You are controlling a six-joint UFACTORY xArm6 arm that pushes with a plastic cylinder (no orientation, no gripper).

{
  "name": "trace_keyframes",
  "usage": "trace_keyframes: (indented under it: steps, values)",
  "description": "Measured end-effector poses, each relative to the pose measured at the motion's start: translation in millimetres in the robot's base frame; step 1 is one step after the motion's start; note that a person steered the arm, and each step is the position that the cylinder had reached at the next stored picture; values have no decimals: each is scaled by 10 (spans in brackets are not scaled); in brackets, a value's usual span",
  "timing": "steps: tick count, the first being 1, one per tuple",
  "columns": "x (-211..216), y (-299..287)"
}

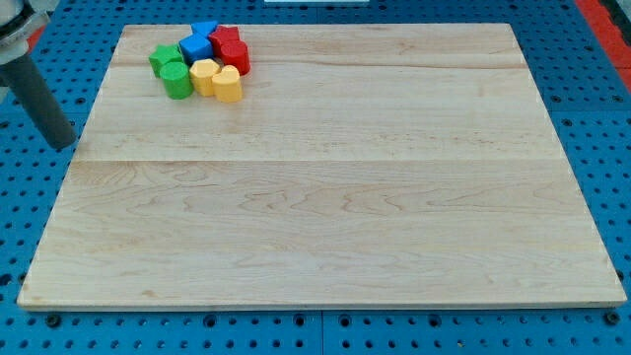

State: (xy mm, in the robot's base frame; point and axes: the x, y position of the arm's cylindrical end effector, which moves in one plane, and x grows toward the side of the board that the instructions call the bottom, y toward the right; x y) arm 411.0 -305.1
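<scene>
My rod comes down from the view's top left corner as a dark slanting bar, and my tip (65,144) sits just off the left edge of the wooden board (325,197), over the blue perforated table (39,227) rather than on the wood. I have no jaws to hold apart or together; the rod ends plain, so nothing is clamped and nothing is carried. All the blocks are gathered in one tight cluster at the far left of the board, well to the right of my tip and somewhat farther off, with a strip of bare wood and the board's edge between us, so I touch none of them. Nearest me are the two green blocks: one (164,59) on the cluster's left side with a lobed outline, and a round one (178,80) just in front of it. To their right stand two yellow blocks, pressed side by side, the left one (204,75) with a six-sided outline, the right one (227,84) looking heart-like. Behind these lie two blue blocks, one (195,46) in the middle and one (205,28) at the far edge, partly hidden. Two red blocks (231,49) close the cluster's right side, packed so tightly I cannot tell their shapes. The blocks lean together, touching their neighbours, which is why the group reads as one heap and not a row.
</scene>
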Motion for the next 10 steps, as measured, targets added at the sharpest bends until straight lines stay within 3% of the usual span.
trace_keyframes:
  steps: [3, 4, 6, 7, 9, 10]
  values:
    - [-2113, 317]
    - [-2188, 741]
    - [-2166, 2543]
    - [-2156, 2904]
    - [-2185, 1985]
    - [-2067, 1882]
